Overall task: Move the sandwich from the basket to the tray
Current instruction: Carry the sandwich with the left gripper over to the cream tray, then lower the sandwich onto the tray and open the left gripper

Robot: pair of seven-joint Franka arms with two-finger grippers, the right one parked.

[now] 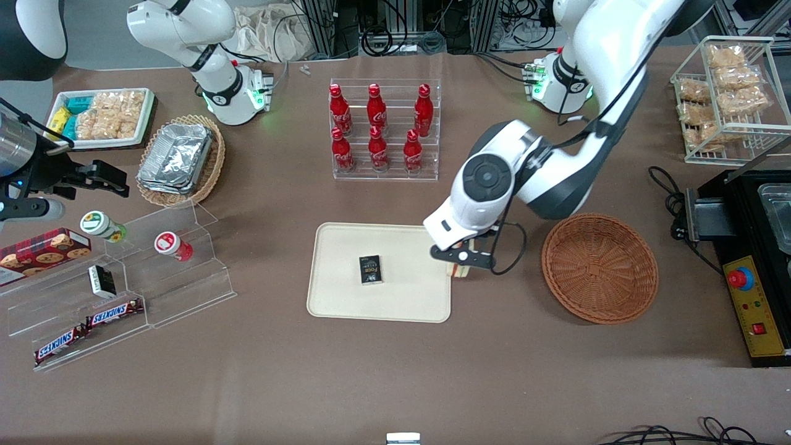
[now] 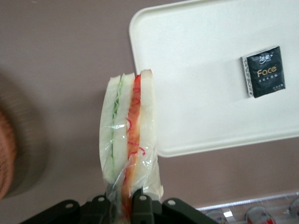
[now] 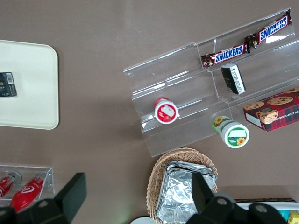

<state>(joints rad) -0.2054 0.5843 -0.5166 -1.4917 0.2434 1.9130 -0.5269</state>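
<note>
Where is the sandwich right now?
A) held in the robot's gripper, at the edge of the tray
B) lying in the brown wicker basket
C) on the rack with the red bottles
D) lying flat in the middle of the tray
A: the gripper is shut on the sandwich at the rim of the tray; the basket holds nothing.

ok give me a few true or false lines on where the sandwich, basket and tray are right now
1. The gripper is shut on the sandwich. True.
2. The sandwich lies in the basket. False: the basket holds nothing; the sandwich hangs at the tray's edge.
3. A black packet lies on the tray. True.
4. The sandwich rests flat on the tray. False: it is held in the gripper, not yet set down.
5. The basket sits on the tray. False: it sits on the table beside the tray.
</note>
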